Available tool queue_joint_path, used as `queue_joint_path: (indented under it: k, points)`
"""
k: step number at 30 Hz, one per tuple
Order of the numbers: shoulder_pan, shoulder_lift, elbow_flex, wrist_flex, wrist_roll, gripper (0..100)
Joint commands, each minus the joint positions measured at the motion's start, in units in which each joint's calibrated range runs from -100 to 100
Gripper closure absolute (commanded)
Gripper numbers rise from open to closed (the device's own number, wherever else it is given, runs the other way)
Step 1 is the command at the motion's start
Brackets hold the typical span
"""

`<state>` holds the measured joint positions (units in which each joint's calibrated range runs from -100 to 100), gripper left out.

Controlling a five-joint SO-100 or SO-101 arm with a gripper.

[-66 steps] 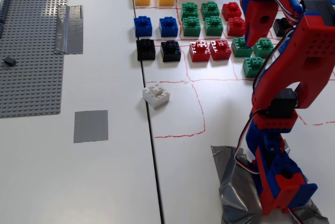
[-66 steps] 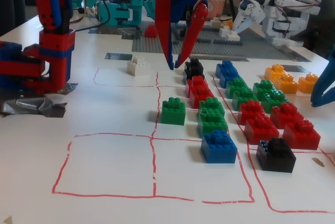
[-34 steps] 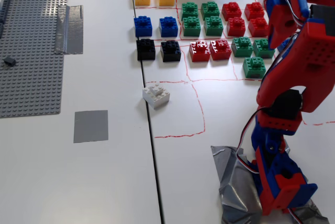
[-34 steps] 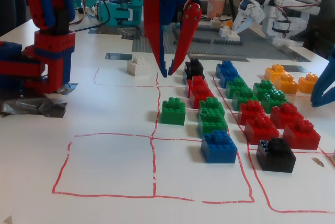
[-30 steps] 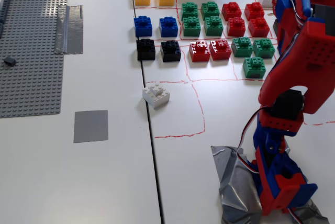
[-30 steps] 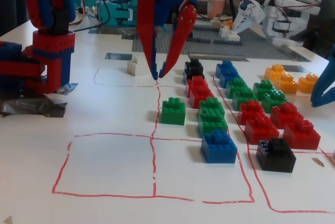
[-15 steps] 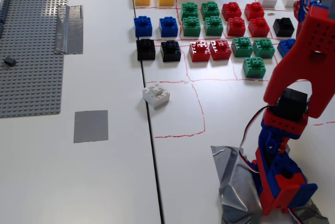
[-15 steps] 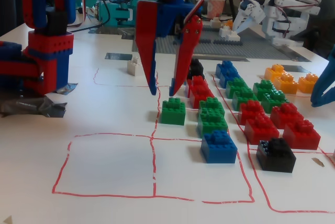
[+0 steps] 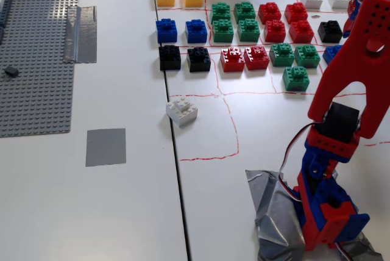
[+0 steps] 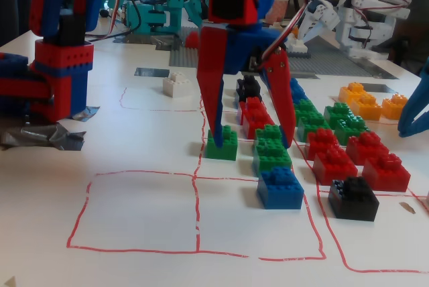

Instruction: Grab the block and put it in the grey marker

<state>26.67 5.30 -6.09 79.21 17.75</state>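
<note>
no readable writing on anything. in a fixed view the gripper (image 10: pixel 253 145) hangs with jaws spread wide, holding nothing, above the block (image 10: pixel 281 188) — its tips perhaps level with the green bricks (image 10: pixel 271 150). in the high fixed view the block (image 9: pixel 333 53) is half hidden behind the arm; the grey marker (image 9: pixel 105 146) lies well apart, left.

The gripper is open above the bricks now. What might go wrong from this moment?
1. The open gripper seems to hang above the blue block, in front of the green bricks; closing here would likely grab nothing.
2. The bricks sit close together, so a finger may push the black brick beside the block.
3. The grey tape square lies far across the table, past the white brick; the block may slip on the way.
</note>
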Motion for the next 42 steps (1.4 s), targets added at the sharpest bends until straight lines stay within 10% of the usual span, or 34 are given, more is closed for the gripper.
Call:
queue_joint_path:
  k: [1,42]
  points:
    - [0.61,-0.51,-7.18,0.35,-0.63,68]
    - [-2.73,16.57,-23.07,1.32,-4.0,69]
